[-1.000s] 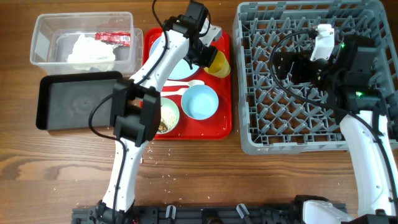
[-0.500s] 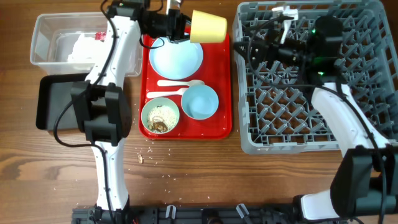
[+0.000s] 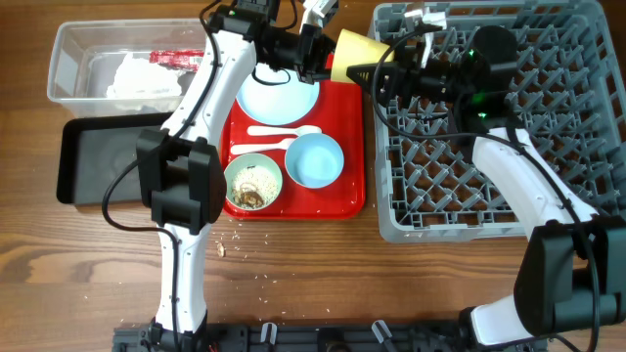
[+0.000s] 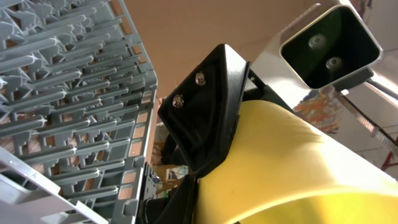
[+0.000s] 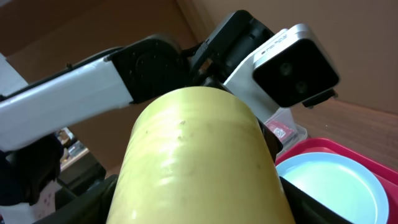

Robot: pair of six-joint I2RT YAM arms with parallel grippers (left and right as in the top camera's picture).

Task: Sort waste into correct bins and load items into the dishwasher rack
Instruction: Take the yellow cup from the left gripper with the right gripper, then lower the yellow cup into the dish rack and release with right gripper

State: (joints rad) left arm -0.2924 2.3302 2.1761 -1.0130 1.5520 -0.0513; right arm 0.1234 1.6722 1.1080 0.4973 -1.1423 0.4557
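Note:
A small yellow cup [image 3: 349,54] lies sideways in the air between the red tray and the grey dishwasher rack [image 3: 460,231]. My left gripper [image 3: 326,54] is shut on its left end. The cup fills the lower right of the left wrist view [image 4: 298,168]. My right gripper [image 3: 368,66] is open around its right end, with a finger close along each side of the cup [image 5: 199,162]. The pale blue plate [image 3: 279,98], an empty blue-green bowl [image 3: 314,160], a bowl of food scraps [image 3: 252,182] and the white spoon and fork [image 3: 284,132] lie on the tray.
The red serving tray [image 3: 347,200] sits left of the rack. A clear tub [image 3: 73,49] at far left holds white tissue [image 3: 142,78] and a red-and-white wrapper [image 3: 176,59]. A black tray [image 3: 108,156] lies in front of it. Loose grains [image 3: 235,240] dot the table.
My left gripper has carried the cup right, toward the rack. My right gripper has moved left from over the rack and now has its fingers around the cup's other end.

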